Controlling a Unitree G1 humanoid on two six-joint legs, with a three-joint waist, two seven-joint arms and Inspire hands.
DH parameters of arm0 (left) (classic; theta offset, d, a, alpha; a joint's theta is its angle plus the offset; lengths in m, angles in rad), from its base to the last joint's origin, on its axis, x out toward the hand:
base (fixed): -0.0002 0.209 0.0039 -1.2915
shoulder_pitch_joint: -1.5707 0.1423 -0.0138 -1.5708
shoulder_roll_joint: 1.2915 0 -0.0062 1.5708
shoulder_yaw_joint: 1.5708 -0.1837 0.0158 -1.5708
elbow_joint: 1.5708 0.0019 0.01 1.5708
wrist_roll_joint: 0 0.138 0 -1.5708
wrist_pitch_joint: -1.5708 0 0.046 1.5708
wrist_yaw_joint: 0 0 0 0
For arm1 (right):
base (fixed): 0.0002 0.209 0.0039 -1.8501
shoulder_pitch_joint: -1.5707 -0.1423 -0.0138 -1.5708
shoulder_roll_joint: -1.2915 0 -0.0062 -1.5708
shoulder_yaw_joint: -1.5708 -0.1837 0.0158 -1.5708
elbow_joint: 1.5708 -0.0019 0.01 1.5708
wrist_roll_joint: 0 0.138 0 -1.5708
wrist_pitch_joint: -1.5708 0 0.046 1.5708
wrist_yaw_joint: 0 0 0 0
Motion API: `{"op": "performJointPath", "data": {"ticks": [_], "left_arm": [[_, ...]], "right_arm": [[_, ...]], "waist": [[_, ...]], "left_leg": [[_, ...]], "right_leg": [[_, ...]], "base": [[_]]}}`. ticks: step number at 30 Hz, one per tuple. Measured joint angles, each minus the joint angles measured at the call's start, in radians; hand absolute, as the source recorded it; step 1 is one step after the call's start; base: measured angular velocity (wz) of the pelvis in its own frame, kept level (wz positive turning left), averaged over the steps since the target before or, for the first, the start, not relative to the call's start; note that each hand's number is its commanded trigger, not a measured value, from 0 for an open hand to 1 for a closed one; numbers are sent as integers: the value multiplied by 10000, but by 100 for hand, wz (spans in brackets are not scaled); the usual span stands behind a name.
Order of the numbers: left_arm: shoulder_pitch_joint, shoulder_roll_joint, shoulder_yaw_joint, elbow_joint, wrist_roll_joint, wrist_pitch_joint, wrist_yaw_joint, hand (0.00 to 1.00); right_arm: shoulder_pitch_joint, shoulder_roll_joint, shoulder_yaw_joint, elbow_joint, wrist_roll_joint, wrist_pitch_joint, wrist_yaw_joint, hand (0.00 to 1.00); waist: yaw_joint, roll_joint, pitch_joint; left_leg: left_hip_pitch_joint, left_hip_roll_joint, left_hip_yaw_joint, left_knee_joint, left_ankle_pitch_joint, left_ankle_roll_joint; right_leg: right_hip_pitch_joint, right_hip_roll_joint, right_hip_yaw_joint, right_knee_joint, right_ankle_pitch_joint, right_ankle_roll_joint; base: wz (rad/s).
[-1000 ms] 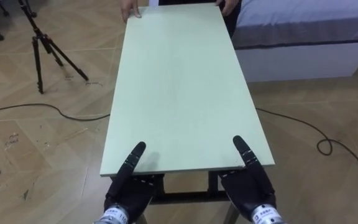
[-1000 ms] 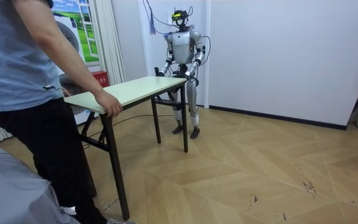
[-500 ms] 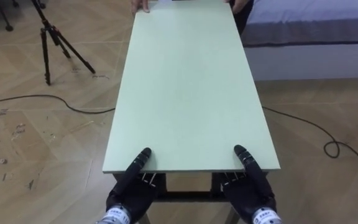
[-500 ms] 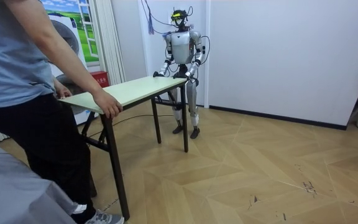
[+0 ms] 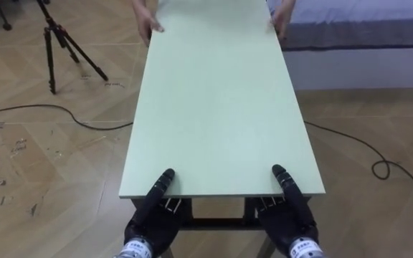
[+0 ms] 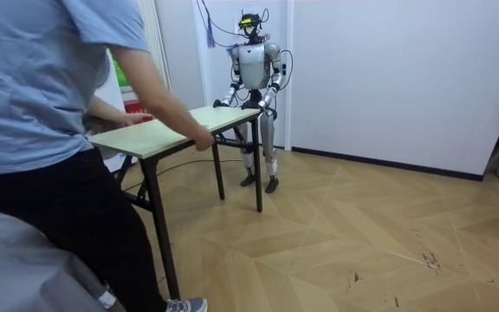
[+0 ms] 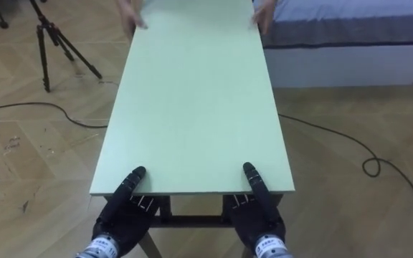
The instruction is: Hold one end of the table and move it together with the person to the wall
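A long pale green table (image 5: 221, 107) stretches away from me. My left hand (image 5: 149, 222) holds its near edge at the left, thumb lying on top and fingers curled under the edge. My right hand (image 5: 292, 218) grips the same edge at the right in the same way. At the far end a person holds the table's two long sides near the corners, one hand (image 5: 146, 27) on the left and one hand (image 5: 281, 23) on the right. In the room view the person bends over the table (image 6: 171, 130), and I stand upright at its other end by the white wall.
A dark tripod (image 5: 59, 43) stands on the wood floor at the far left, with a black cable (image 5: 49, 111) running beside it. A white bed (image 5: 364, 36) lies at the far right, and another cable (image 5: 378, 168) loops on the floor at the right.
My fingers have curled in under the table's near edge. The person's hands have shifted from the far end edge to the long sides, and the person now leans forward.
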Motion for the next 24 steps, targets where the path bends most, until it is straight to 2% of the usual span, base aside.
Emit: {"op": "performJointPath", "data": {"ticks": [9, 12, 18, 20, 24], "left_arm": [[261, 0, 15, -314, 61, -6, -76, 100], [445, -9, 17, -375, 88, -131, -459, 100], [493, -24, 23, -436, 93, -140, -752, 100], [564, -45, 4, -436, 184, -130, -859, 100], [836, -17, 4, -690, 311, -114, -928, 100]], "right_arm": [[4, -19, 1, -41, -79, 7, 106, 100], [74, -55, 1, -111, -208, 2, 451, 100], [168, -74, -19, -275, -374, -128, 830, 100], [299, -61, -28, -275, -388, -217, 962, 100], [678, -61, -15, -547, -380, -195, 1064, 100]], "waist": [[-21, 15, -32], [-53, 57, -59], [-70, 85, -96], [-69, 118, -136], [-82, 130, -142]], "left_leg": [[-155, 13, 97, 44, 0, 0], [-152, 14, 96, 42, 0, 0], [-154, 19, 126, 46, 3, -1], [-157, 17, 141, 55, 4, -1], [-186, 25, 131, 44, 10, -8]], "right_leg": [[-197, -1, 6, 134, 0, 0], [-197, 0, 14, 123, 0, 0], [-173, 1, 21, 128, 4, -7], [-169, -2, 21, 134, 9, -14], [-194, 3, 7, 144, 10, -16]], "base": [[-1], [0], [0], [0], [0]]}}
